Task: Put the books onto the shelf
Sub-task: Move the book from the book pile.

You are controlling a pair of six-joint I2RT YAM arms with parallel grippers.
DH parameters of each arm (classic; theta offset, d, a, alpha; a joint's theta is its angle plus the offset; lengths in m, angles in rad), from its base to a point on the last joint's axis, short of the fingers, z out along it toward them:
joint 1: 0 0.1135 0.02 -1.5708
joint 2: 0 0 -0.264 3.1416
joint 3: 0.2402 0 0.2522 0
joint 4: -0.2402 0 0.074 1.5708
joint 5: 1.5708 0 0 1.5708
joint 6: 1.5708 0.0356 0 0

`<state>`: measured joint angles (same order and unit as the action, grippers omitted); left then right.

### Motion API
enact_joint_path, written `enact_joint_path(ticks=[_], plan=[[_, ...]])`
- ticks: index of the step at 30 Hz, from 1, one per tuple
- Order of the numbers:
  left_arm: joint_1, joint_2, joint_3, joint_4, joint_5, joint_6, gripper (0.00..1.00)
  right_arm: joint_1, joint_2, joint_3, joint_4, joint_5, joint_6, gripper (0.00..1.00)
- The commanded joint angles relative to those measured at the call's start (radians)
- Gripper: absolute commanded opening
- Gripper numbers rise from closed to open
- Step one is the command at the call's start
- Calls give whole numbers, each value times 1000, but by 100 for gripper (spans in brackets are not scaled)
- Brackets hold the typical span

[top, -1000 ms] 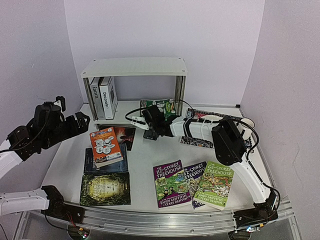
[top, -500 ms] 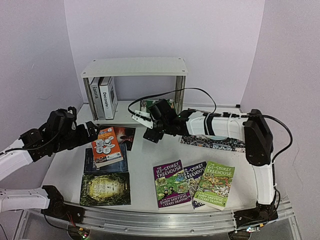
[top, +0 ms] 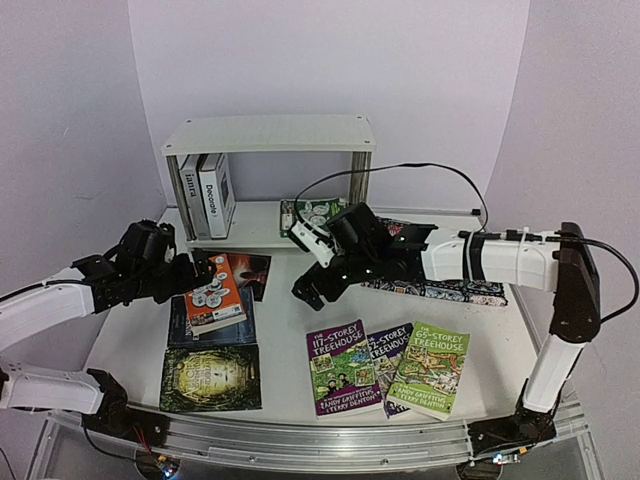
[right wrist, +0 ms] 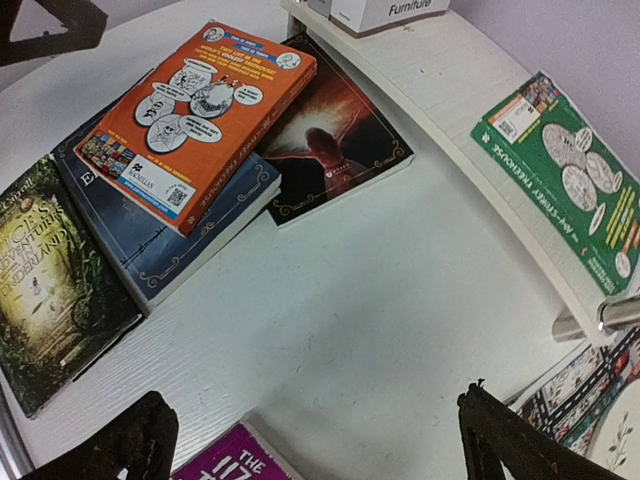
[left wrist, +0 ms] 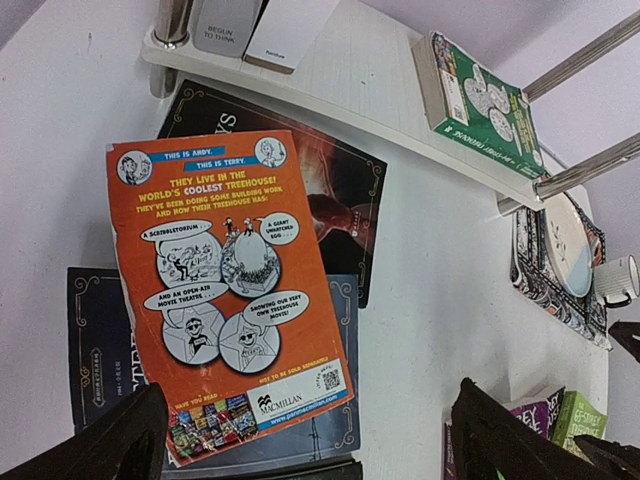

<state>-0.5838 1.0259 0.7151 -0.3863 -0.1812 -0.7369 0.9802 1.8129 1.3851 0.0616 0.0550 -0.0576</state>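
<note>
The white shelf (top: 268, 133) holds two upright white hardbacks (top: 205, 193) and a green book (top: 318, 213) lying flat on its lower board (right wrist: 470, 120). On the table an orange book (top: 212, 291) rests on a dark blue one (top: 210, 328), beside a dark red-lit book (top: 248, 272). A green-gold book (top: 211, 377) and three Treehouse paperbacks (top: 388, 365) lie near the front. My left gripper (top: 200, 268) hovers open over the orange book (left wrist: 220, 290). My right gripper (top: 310, 265) hangs open above bare table in the middle, empty.
A patterned mat (top: 440, 290) lies at the right under my right arm, with a plate (left wrist: 568, 245) and a mug (left wrist: 612, 279) on it. Chrome posts (top: 360, 190) stand at the shelf's right end. A black cable loops above the right arm. Walls close in on three sides.
My left arm has reached right, over the orange book. My right arm has drawn back from the shelf and down to the table's middle, leaving the green book on the lower board.
</note>
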Motion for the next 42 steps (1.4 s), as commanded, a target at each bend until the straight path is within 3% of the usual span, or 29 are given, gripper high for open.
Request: enact_joint_path(ticks=[1, 3, 13, 18, 24, 30, 42], plan=[[126, 28, -61, 151, 184, 2, 100, -4, -70, -57, -45, -29, 182, 98], [187, 41, -95, 201, 276, -4, 100, -5, -69, -63, -45, -50, 221, 98], [387, 182, -146, 410, 402, 59, 96, -4, -69, -92, -30, -145, 299, 98], [397, 270, -93, 445, 315, 124, 96, -5, -67, -108, -29, -168, 293, 98], [398, 374, -55, 473, 256, 207, 81, -5, -86, -131, -22, -163, 270, 98], [399, 419, -43, 517, 218, 256, 73, -5, -86, -150, -11, -146, 240, 98], [425, 557, 13, 531, 297, 240, 77, -4, -56, -146, 14, -143, 220, 98]])
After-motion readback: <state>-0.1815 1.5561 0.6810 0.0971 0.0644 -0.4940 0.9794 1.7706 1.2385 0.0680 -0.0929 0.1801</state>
